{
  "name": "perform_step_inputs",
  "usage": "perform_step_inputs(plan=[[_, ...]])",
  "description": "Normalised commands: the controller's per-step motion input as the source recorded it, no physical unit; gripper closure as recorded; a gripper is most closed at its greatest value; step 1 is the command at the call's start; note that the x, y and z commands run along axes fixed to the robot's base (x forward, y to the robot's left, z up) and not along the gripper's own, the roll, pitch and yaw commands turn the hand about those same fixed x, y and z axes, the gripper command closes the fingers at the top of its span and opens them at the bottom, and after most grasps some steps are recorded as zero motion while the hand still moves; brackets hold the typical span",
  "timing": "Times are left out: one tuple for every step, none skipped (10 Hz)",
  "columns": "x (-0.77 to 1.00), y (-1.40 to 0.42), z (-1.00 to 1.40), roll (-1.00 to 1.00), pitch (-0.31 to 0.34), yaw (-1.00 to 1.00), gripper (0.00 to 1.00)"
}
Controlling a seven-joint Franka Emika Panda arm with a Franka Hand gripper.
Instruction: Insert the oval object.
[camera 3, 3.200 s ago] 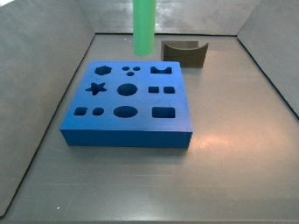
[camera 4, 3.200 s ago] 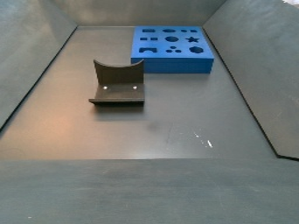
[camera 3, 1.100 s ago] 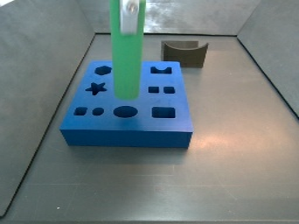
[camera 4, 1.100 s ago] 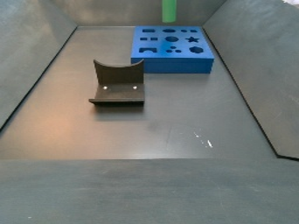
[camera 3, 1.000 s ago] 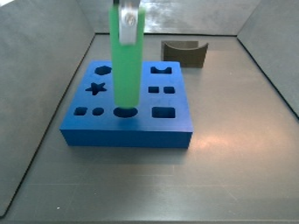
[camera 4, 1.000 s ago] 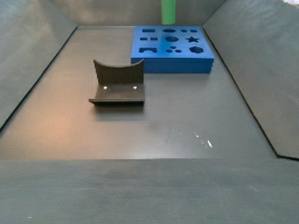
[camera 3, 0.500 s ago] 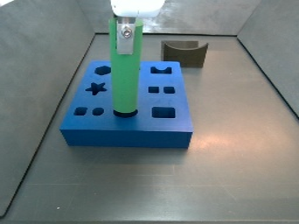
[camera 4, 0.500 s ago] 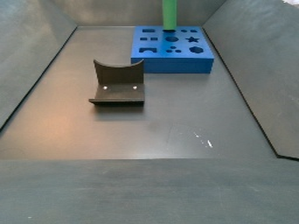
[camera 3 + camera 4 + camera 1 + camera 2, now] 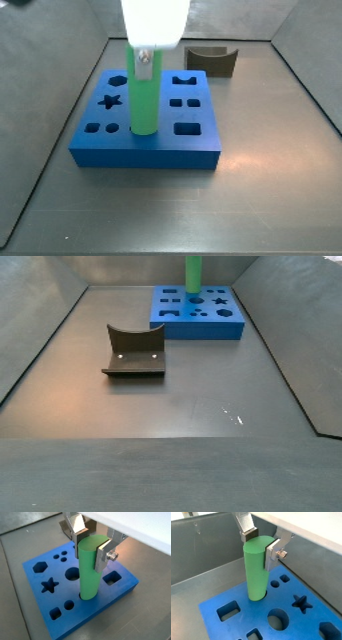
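Observation:
The oval object (image 9: pixel 142 95) is a bright green rod standing upright on the blue block (image 9: pixel 147 152). Its lower end sits in the oval hole in the block's front row. My gripper (image 9: pixel 143 58) is directly above the block and shut on the rod's upper end, with a silver finger on each side. Both wrist views show the rod (image 9: pixel 90 567) (image 9: pixel 256 567) between the fingers of the gripper (image 9: pixel 92 543) (image 9: pixel 261 542), over the blue block (image 9: pixel 30 577) (image 9: pixel 251 614). In a side view the rod (image 9: pixel 194 274) rises from the block (image 9: pixel 201 331) to the frame edge.
A dark grey curved block (image 9: pixel 211 58) stands behind the blue block, near the back wall; it also shows in a side view (image 9: pixel 134 351). The blue block has several other shaped holes, among them a star and a hexagon. Grey walls enclose the floor.
The gripper has come down with the green rod over the blue block. The rod's lower end went from above the block into the oval hole.

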Motion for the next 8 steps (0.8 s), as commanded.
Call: perform_step_inputs(plan=[[-0.03, 0.0, -0.44, -0.13, -0.259, 0.0, 1.0], [-0.04, 0.0, -0.43, -0.08, -0.274, 0.0, 1.0], [-0.05, -0.08, -0.34, 0.0, -0.279, -0.01, 1.0], [-0.11, -0.13, -0.29, 0.02, -0.32, -0.02, 1.0], [-0.12, -0.17, -0.26, 0.07, -0.303, 0.0, 1.0], [-0.01, -0.12, -0.22, 0.07, -0.14, 0.0, 1.0], [0.0, -0.07, -0.1, 0.0, -0.043, 0.04, 1.0], [0.0, 0.0, 0.0, 0.0, 0.0, 0.0, 1.0]])
